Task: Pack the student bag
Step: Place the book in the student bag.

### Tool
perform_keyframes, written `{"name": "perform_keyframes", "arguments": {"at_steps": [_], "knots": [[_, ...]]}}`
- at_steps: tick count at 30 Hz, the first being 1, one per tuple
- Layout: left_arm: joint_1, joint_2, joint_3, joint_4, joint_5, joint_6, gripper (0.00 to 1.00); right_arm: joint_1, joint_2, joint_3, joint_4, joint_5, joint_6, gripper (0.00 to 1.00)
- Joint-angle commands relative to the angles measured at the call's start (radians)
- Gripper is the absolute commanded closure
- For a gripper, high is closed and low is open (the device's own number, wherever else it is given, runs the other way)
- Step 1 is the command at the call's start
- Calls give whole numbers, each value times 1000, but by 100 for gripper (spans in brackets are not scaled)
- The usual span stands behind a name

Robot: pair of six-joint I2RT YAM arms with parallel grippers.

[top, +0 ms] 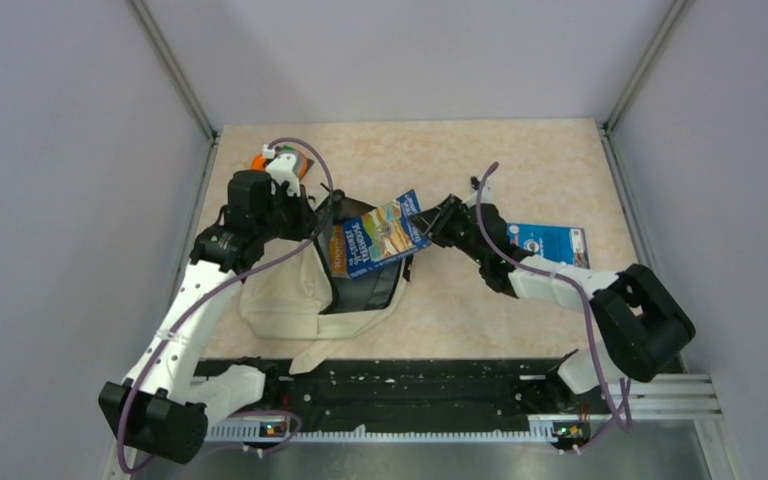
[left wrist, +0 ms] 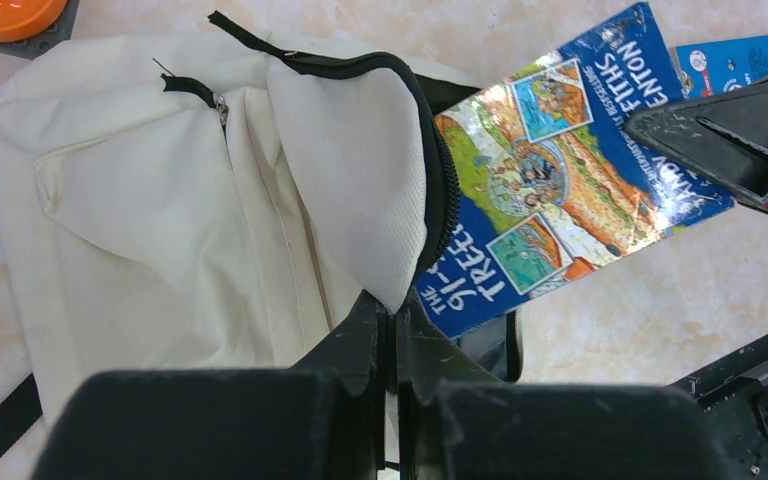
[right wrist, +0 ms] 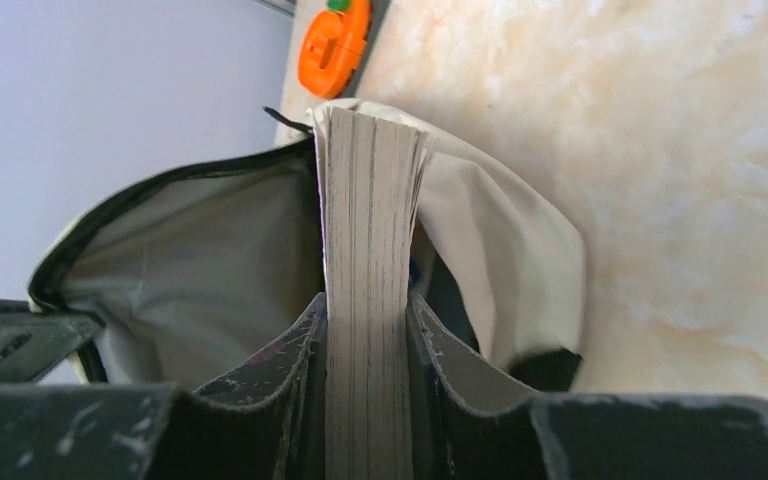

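**Position of the task item.** The student bag (top: 290, 290) lay flat on the table (top: 520, 170) in front of the left arm's base, with its zippered mouth turned toward the right arm. An orange object (top: 260, 160) sat just beyond the bag's far corner. A second blue booklet (top: 550, 243) lay well apart from the bag, on the right arm's side.

**End effector state.**
- The left gripper (left wrist: 392, 318) was fully closed. Its fingertips met at the tip of the bag's cream flap (left wrist: 360, 150), and it appeared to pinch that flap and lift it, so that the mouth gaped.
- The right gripper (right wrist: 365, 325) was partly closed, clamping a paperback book (top: 385, 235) by one short edge. In the right wrist view the page block stood edge-on between the two fingers.

**Governing relation.** The book's long axis ran from the right gripper straight toward the bag's mouth. The bag lay directly ahead of that gripper, beyond the book. In the left wrist view the book's leading corner passed behind the black zipper edge of the flap, so it was judged to have entered the mouth. Most of the cover remained outside.

**Next move, as judged.** The right arm, which carried the load, would need to advance along the book's long axis into the bag. The left arm, nearer to the bag, would need only to hold the flap raised.
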State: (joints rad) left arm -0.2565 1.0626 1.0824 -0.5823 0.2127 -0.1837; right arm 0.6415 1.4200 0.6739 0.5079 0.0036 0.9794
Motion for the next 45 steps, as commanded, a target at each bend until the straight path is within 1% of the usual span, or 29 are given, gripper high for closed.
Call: {"name": "perform_keyframes", "arguments": {"at_steps": [1,6,10,14,17,20,25,33,38,41,42,44,45], "knots": [[3,-35,1,96,7,0,100,50,72,129,252,47,61,100],[3,-35,1,96,8,-2,100,95,160,173,285,112,74,100],[3,-38,0,95,1,-2,100,134,237,207,293,131,90,100],[3,-43,-1,96,-8,0,100,185,246,212,306,163,75,100],[3,-41,0,95,-9,0,100,190,246,240,282,169,60,100],[3,-44,1,94,-7,0,100,201,264,246,234,225,61,100],[3,-46,-1,95,-9,-3,100,265,353,251,181,339,100,100],[3,-48,-1,96,-6,-7,100,396,489,375,11,558,194,100],[3,-50,-1,96,-3,-7,100,430,598,501,-98,557,221,100],[3,-51,-3,96,-4,-7,100,453,627,529,-130,575,224,100],[3,-52,-3,97,-4,-7,100,460,628,530,-130,580,214,97],[3,-52,-3,97,-4,-7,100,463,623,526,-128,574,193,88],[3,-53,-3,97,-3,-7,100,464,616,520,-124,569,180,70]]}}
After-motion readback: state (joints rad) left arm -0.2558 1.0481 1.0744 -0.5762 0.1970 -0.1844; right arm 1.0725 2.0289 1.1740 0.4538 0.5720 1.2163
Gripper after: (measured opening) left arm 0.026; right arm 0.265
